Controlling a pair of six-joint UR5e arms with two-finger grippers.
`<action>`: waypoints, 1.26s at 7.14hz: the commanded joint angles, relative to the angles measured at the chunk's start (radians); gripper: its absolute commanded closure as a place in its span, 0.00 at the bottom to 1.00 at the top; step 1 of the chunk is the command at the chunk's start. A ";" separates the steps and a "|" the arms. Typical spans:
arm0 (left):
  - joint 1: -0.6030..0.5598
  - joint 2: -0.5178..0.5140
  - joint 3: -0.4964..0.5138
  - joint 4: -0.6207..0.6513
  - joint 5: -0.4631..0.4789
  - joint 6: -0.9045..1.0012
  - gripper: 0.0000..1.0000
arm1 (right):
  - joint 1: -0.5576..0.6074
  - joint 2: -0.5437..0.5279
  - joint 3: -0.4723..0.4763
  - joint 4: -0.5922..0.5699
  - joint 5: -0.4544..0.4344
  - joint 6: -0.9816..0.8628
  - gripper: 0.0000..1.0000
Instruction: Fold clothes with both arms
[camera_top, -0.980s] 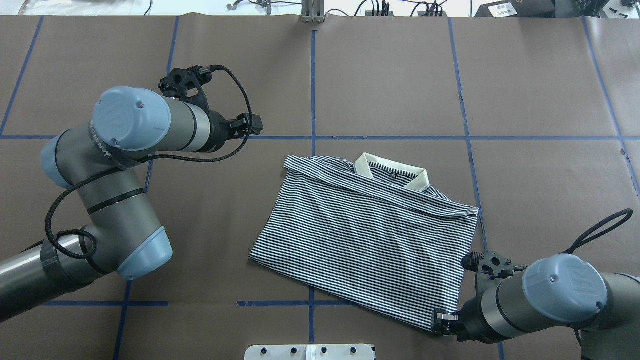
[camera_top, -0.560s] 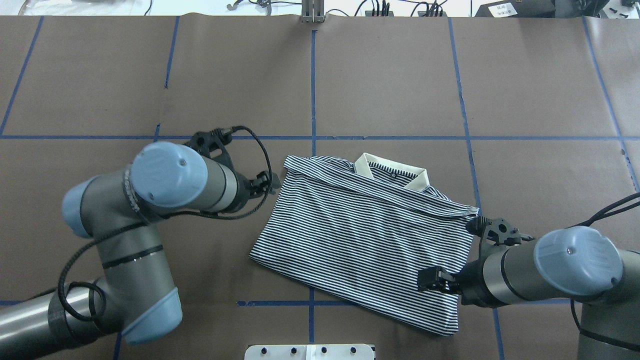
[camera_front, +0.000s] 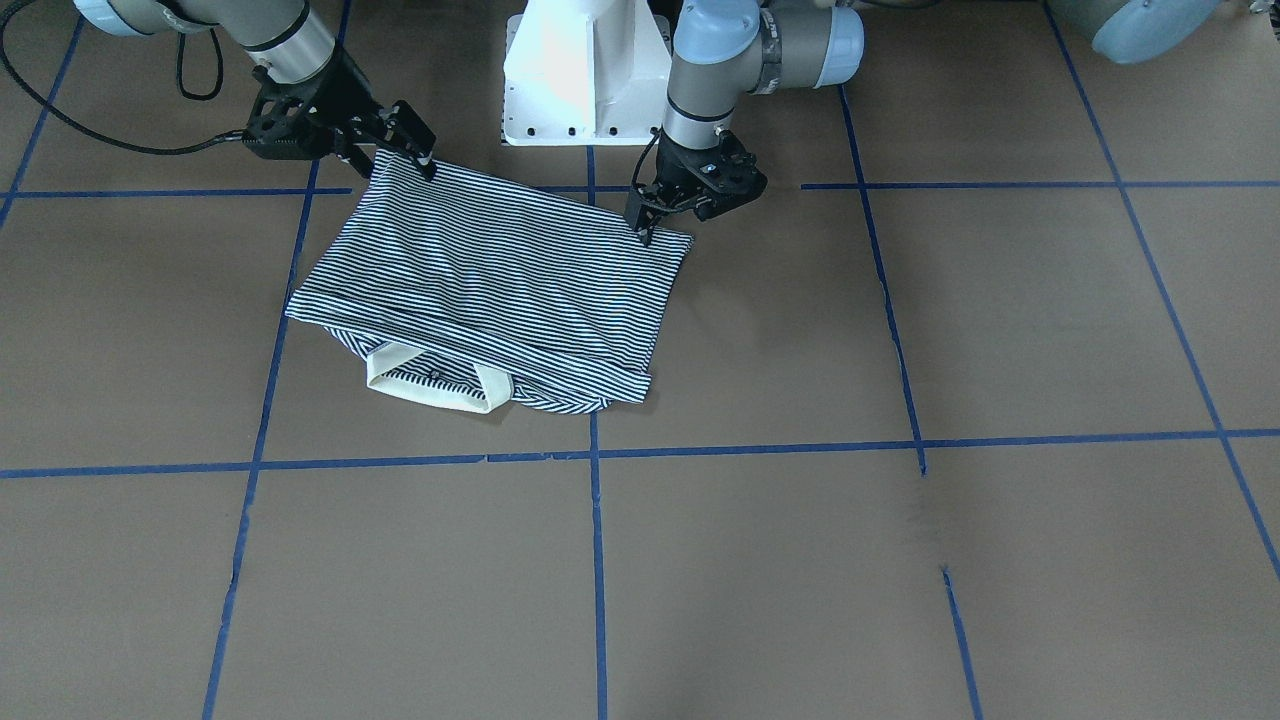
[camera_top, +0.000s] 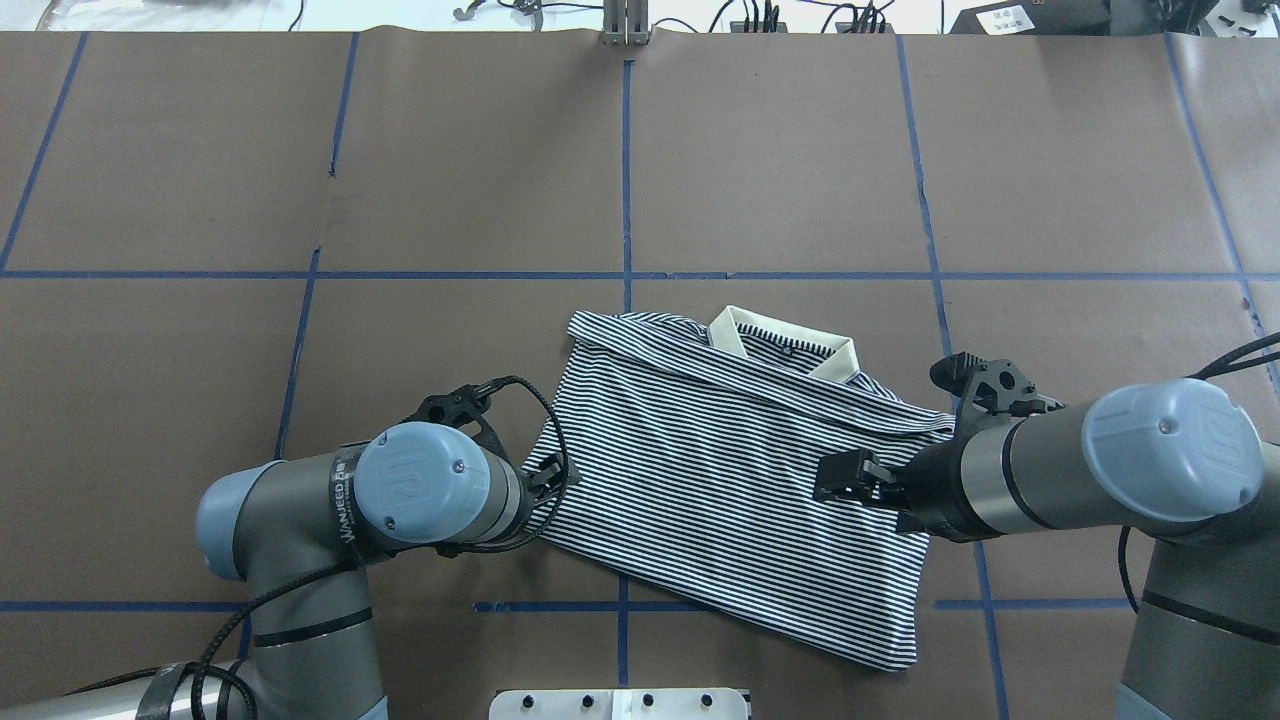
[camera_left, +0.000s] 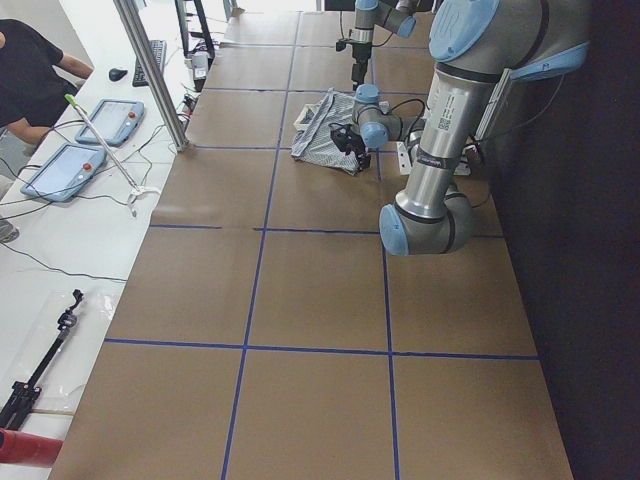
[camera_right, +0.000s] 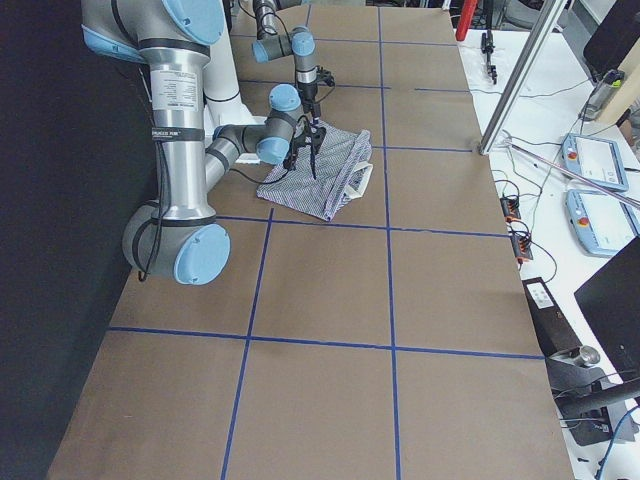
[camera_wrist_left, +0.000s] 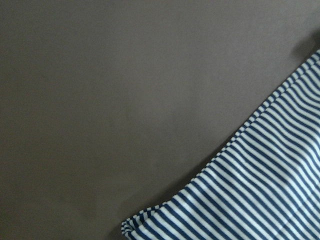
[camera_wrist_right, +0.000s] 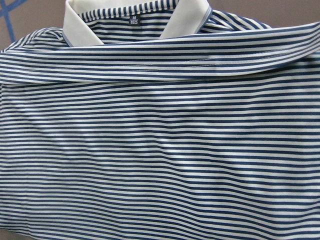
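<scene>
Striped polo shirt (camera_top: 720, 490) lies folded flat on the surface (camera_top: 800, 150), probably soft, light and floppy, so pinch the corners opposite its collar (camera_top: 785, 342); right gripper (camera_top: 828, 480) hovers there spread and empty, while the left gripper (camera_front: 645, 226) sits at a corner, width unclear.

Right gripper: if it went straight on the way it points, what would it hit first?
Most likely the striped polo shirt; the right gripper angles down over it, and its wrist view shows almost only fabric.
</scene>
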 joint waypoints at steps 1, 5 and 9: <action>0.005 -0.002 0.022 0.002 0.011 -0.007 0.02 | 0.006 0.016 -0.009 -0.005 -0.002 0.002 0.00; -0.003 -0.007 0.033 0.002 0.030 -0.007 0.35 | 0.006 0.016 -0.010 -0.005 -0.004 0.002 0.00; -0.014 -0.007 0.027 0.000 0.028 0.010 1.00 | 0.006 0.015 -0.010 -0.005 -0.005 0.002 0.00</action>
